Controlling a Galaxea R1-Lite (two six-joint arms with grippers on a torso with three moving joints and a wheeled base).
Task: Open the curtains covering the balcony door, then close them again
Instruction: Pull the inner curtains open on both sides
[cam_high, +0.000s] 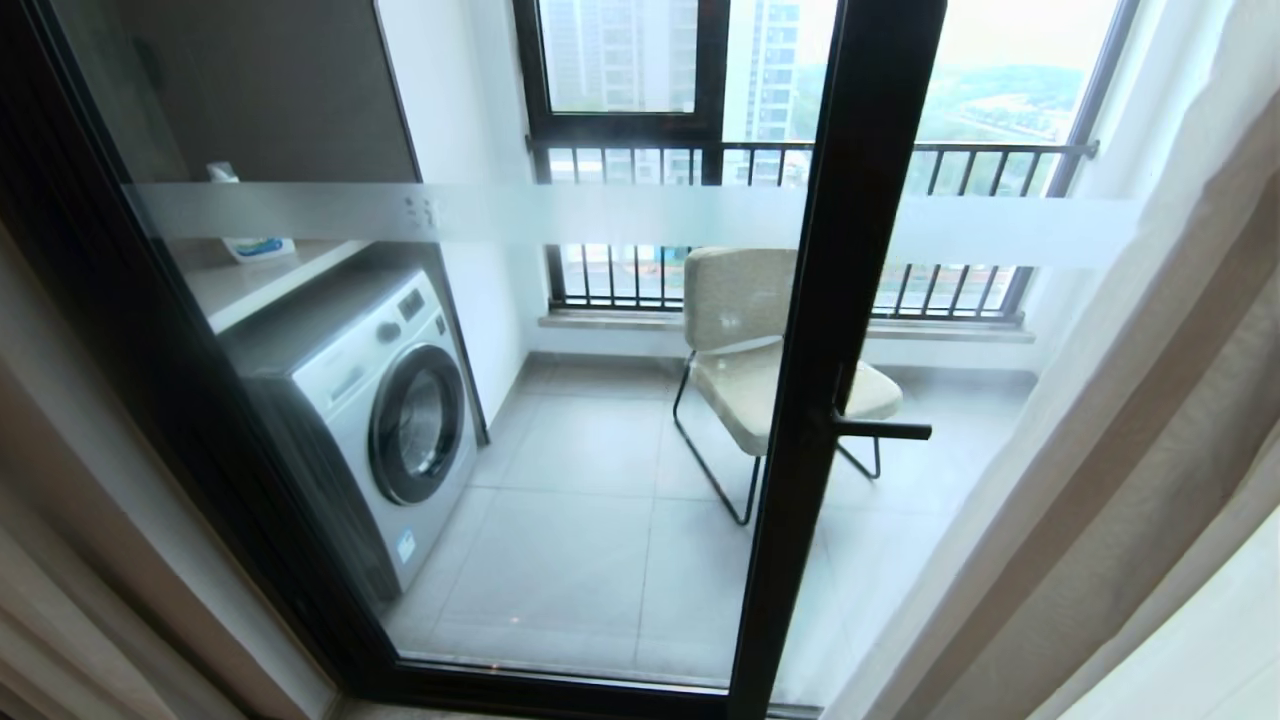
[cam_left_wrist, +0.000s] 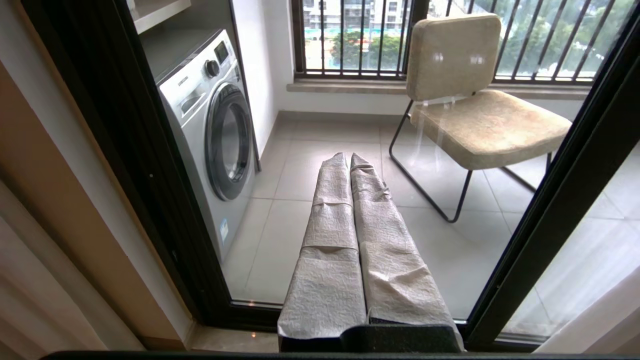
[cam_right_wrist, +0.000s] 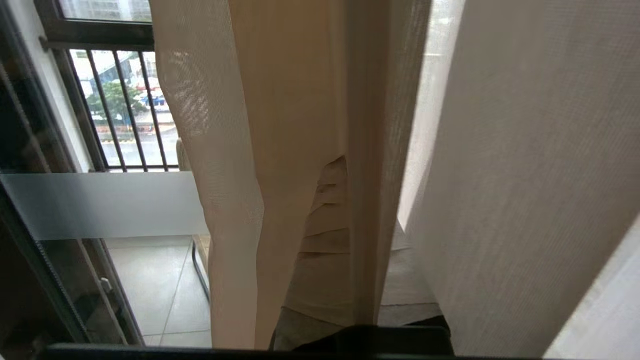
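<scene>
Glass of the balcony door (cam_high: 620, 480) stood uncovered between dark frames, a frosted band across it, showing a washing machine (cam_high: 385, 410) and a padded chair (cam_high: 745, 350) on the balcony tiles. Beige curtains (cam_high: 1130, 470) with a white sheer hung gathered at the door's right edge. The right gripper (cam_right_wrist: 330, 210) was clamped on a curtain fold; the left gripper (cam_left_wrist: 348, 160), fingers pressed together, held nothing.
</scene>
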